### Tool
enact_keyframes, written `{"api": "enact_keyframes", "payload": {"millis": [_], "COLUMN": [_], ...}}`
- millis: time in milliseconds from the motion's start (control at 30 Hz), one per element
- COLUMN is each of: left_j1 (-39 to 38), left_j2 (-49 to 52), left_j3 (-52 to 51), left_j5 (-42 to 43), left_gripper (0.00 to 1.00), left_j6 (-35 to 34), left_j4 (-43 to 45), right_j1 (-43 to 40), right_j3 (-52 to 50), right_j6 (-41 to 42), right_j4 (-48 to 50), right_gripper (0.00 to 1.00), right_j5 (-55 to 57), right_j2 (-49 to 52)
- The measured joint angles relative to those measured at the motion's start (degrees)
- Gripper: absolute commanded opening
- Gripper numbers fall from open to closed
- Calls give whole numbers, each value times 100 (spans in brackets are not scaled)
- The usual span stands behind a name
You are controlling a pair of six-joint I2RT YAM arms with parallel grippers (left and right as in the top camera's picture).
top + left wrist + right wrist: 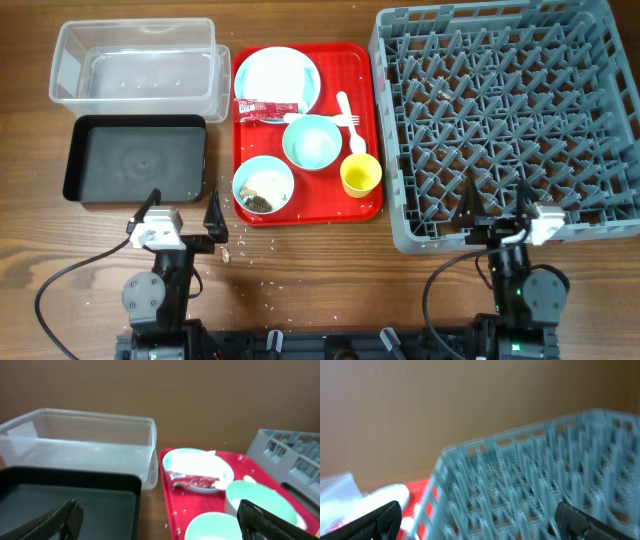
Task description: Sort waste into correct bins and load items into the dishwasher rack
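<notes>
On the red serving tray (370, 80) are a pale blue plate (277, 78) with something white on it, a red-and-white wrapper (265, 107), a white fork and spoon (347, 110), an empty blue bowl (312, 142), a blue bowl (263, 185) holding crumbs and brown bits, and a yellow cup (360, 175). The clear tub (135, 65) and black tray (135, 158) lie to the left. The grey rack (510, 120) is at the right. My left gripper (183, 210) is open and empty near the black tray's front right corner. My right gripper (497, 205) is open and empty at the rack's front edge.
Loose white crumbs and a brown bit (226, 254) lie on the wooden table in front of the red tray. In the left wrist view the black tray (70, 500), clear tub (80, 445), plate (197, 467) and wrapper (192, 480) lie ahead.
</notes>
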Motion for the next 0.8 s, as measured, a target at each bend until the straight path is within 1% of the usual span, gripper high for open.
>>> {"api": "enact_keyframes", "payload": {"millis": [100,133,233,300,400,500,567,600,700,767,800], "left_j1": [0,0,0,0,0,0,0,-7,-164,-415,-518], "left_j2": [-2,-4,42,267,911,2481,3783,4275,6030,7296,7748], "left_j3": [-17,-13,162,448,1113,2354,3344,3727,5324,6601,7029], "left_j5": [103,118,140,157,205,372,487,509,566,573,575], "left_gripper": [100,100,100,100,100,100,100,100,100,100,100], "left_j6": [-7,-9,-26,-28,-46,-46,-48,-48,-44,85,181], "left_j4": [739,918,1049,1029,1043,774,236,-101,-1132,-1956,-2223], "right_j1": [0,0,0,0,0,4,4,4,7,4,4], "right_j3": [2,28,396,914,1921,2949,3873,4227,5394,6015,6179], "right_j6": [-136,-197,-413,-577,-782,-861,-898,-957,-1180,-1335,-1366], "right_j4": [885,931,942,951,887,527,-120,-522,-1670,-2190,-2326], "right_gripper": [100,100,100,100,100,100,100,100,100,100,100], "right_j5": [-330,-380,-522,-610,-813,-1115,-1294,-1333,-1403,-1423,-1427], "right_j2": [-2,7,282,809,1952,3213,4280,4623,5716,6332,6507]}}
